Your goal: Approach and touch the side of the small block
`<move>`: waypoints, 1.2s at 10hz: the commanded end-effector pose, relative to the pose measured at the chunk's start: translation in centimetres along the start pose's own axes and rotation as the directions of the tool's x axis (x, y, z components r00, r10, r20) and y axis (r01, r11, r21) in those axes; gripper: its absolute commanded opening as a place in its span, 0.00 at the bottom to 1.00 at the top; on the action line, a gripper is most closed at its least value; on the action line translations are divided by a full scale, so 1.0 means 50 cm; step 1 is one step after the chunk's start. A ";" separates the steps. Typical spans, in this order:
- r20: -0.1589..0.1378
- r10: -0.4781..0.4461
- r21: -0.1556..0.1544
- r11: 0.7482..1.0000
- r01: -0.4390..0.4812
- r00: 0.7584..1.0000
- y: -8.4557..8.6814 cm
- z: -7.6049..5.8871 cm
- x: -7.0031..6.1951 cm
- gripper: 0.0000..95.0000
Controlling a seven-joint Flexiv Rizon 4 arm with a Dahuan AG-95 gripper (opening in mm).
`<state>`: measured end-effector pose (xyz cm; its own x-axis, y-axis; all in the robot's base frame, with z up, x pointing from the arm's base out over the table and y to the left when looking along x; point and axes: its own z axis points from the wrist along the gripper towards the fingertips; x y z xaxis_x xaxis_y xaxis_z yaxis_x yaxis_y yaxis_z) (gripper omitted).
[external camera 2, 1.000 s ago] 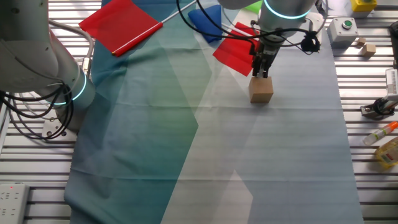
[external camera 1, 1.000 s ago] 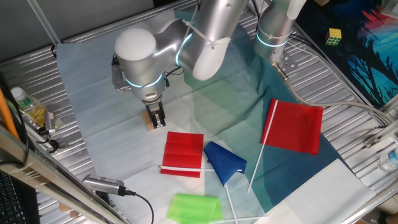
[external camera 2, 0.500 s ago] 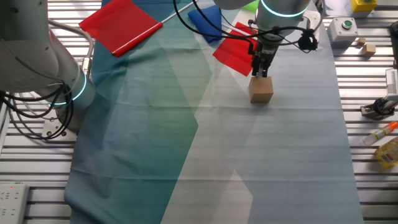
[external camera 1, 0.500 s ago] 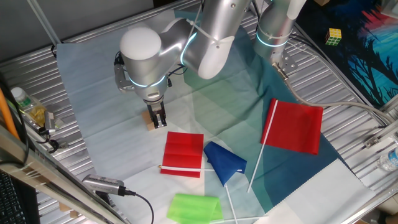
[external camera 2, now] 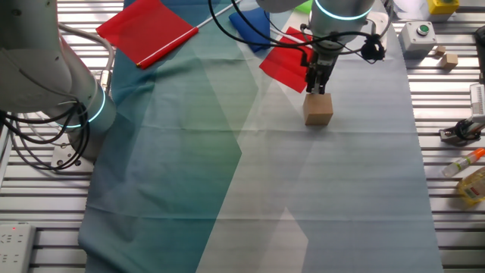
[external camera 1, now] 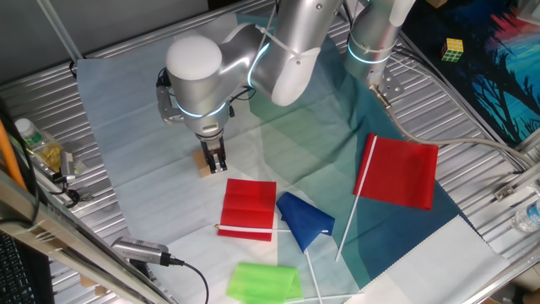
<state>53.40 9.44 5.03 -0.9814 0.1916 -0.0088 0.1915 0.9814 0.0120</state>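
The small block [external camera 2: 318, 111], a plain tan cube, rests on the pale cloth; in one fixed view only a sliver of the small block [external camera 1: 204, 165] shows to the left of the fingers. My gripper [external camera 2: 317, 89] points straight down with its dark fingers close together and nothing held. Its tips stand at the block's far upper edge, against the side that faces the red cloth, and appear to touch it. In one fixed view my gripper [external camera 1: 217, 164] hides most of the block.
A folded red cloth [external camera 1: 249, 209], a blue flag [external camera 1: 304, 219], a green cloth [external camera 1: 263, 281] and a larger red flag [external camera 1: 398, 171] lie near the block. A second arm's base [external camera 2: 53, 83] stands at one table edge. A puzzle cube [external camera 1: 453, 49] sits far off.
The wrist has shifted slightly to the right in one fixed view while the fingertips stay by the block. The block has not moved.
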 end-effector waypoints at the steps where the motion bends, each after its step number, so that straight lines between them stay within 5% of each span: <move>1: -0.003 -0.001 -0.002 1.000 0.001 1.000 0.000 -0.001 0.001 0.00; 8: -0.006 0.003 -0.002 1.000 -0.003 1.000 0.000 -0.002 0.001 0.00; 12: -0.007 0.002 -0.001 1.000 -0.002 1.000 0.002 -0.004 0.047 0.00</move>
<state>50.99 9.96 5.20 -0.9800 0.1990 -0.0028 0.1990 0.9799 0.0116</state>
